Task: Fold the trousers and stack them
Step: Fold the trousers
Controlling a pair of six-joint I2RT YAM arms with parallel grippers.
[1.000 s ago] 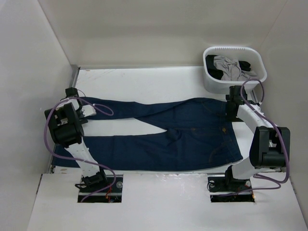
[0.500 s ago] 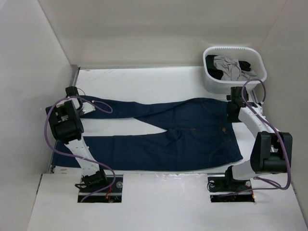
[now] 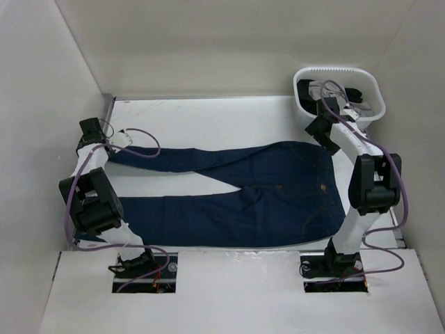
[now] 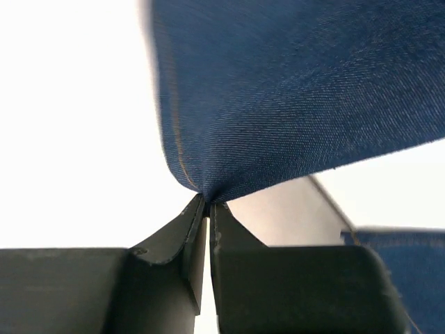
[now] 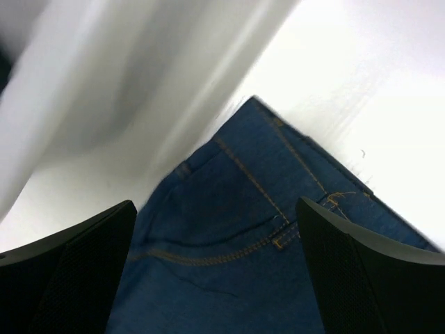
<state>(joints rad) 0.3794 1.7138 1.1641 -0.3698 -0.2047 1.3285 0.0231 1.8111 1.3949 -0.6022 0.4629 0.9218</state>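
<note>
Left gripper (image 4: 207, 203) is clamped on the trousers (image 3: 278, 184) hem; the legs run to its right. Right gripper (image 5: 215, 229) gapes empty above the waistband (image 5: 295, 158).

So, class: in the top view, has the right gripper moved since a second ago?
Yes. The right gripper has moved towards the back of the table, from over the waistband of the trousers to just in front of the white basket.

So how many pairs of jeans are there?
1. The jeans lie spread flat across the table, with the legs pointing left. The left gripper pinches the end of one leg. Another pair could be hidden in the basket at the back right.
</note>
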